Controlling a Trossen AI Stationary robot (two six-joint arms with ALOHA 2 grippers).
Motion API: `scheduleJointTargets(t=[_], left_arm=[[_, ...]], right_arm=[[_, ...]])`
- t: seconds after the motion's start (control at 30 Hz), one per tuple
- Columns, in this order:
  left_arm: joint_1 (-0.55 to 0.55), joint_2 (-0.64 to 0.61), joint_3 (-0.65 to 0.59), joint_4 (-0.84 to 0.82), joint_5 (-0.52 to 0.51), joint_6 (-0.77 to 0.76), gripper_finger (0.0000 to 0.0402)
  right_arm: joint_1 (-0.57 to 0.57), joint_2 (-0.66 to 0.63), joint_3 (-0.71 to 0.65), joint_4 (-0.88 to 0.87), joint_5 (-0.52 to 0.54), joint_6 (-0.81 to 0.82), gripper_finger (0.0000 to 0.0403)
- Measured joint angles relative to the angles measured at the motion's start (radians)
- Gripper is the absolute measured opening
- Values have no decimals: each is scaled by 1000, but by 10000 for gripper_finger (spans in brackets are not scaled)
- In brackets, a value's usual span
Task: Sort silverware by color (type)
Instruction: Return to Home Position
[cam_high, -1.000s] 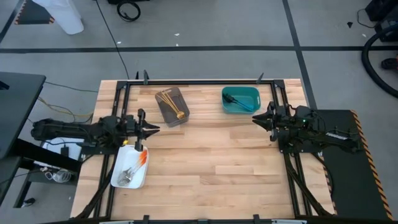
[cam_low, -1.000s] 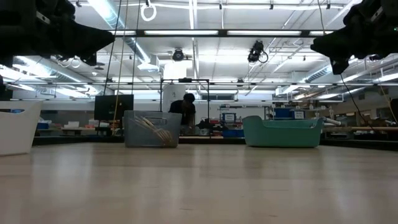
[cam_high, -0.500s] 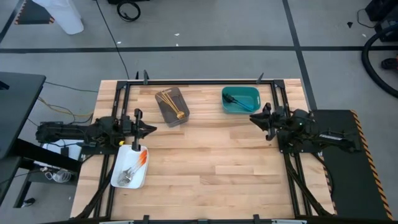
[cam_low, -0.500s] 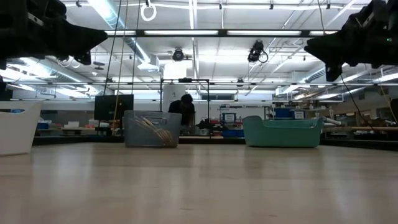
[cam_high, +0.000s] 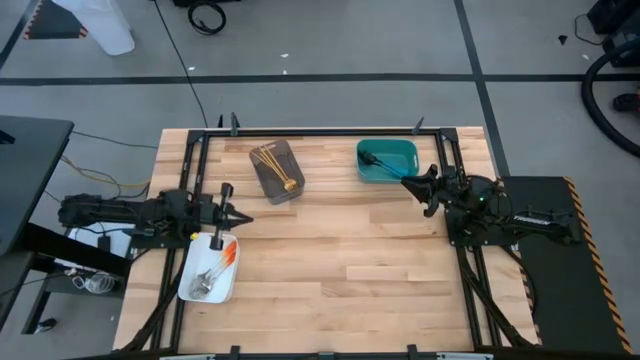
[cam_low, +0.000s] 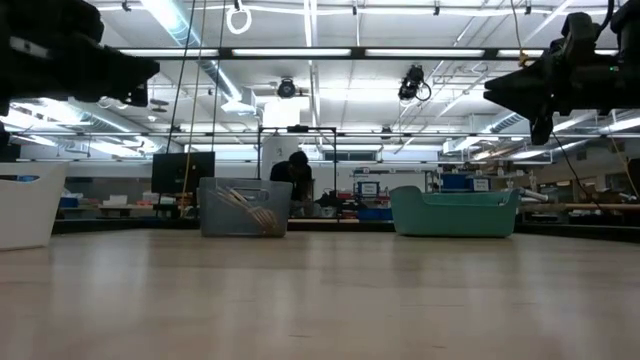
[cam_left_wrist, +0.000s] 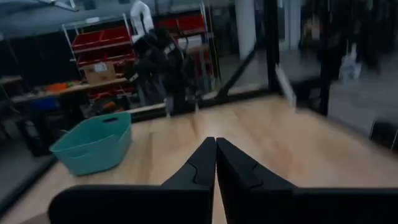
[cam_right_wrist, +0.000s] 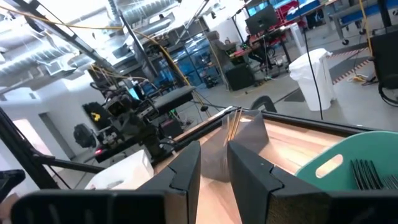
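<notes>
**Arms ease back while the forks lie sorted in three trays**

Since a second ago the left gripper (cam_high: 237, 217) has slid back toward the table's left edge and a little nearer the front. It now hangs just above the far end of the white tray (cam_high: 192, 281). Its fingers are pressed together with nothing between them, as the left wrist view shows. The right gripper (cam_high: 407, 182) has shifted toward the far side and now sits just beside the near corner of the teal tray (cam_high: 363, 170). Its fingers stand a narrow gap apart and hold nothing.

Nearest the front, the white tray holds orange-handled forks (cam_high: 230, 256), their handles at its far end and their silver metal heads (cam_high: 204, 284) at its near end. Bare wood of the table (cam_high: 340, 260) stretches between the two grippers.

Farther back, the grey tray (cam_high: 292, 188) lies at a slant with gold forks (cam_high: 270, 159) inside. To its right, well apart, the teal tray carries blue forks (cam_high: 381, 160), which look dark against its floor.

In the low view both grippers hang high at the upper corners, above the trays. A person (cam_low: 299, 176) stands in the room behind the grey tray, partly hidden by it.
</notes>
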Motion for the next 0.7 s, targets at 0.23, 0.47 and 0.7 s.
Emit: scheduleJointTargets(t=[0.23,0.47,0.7], left_arm=[[-2,0,0,56,-3,-117,17],[-2,0,0,52,-4,-117,18],[-2,0,0,52,-4,-117,18]], right_arm=[[0,0,0,0,0,-2,91],[0,0,0,0,0,-2,91],[0,0,0,0,0,-2,91]])
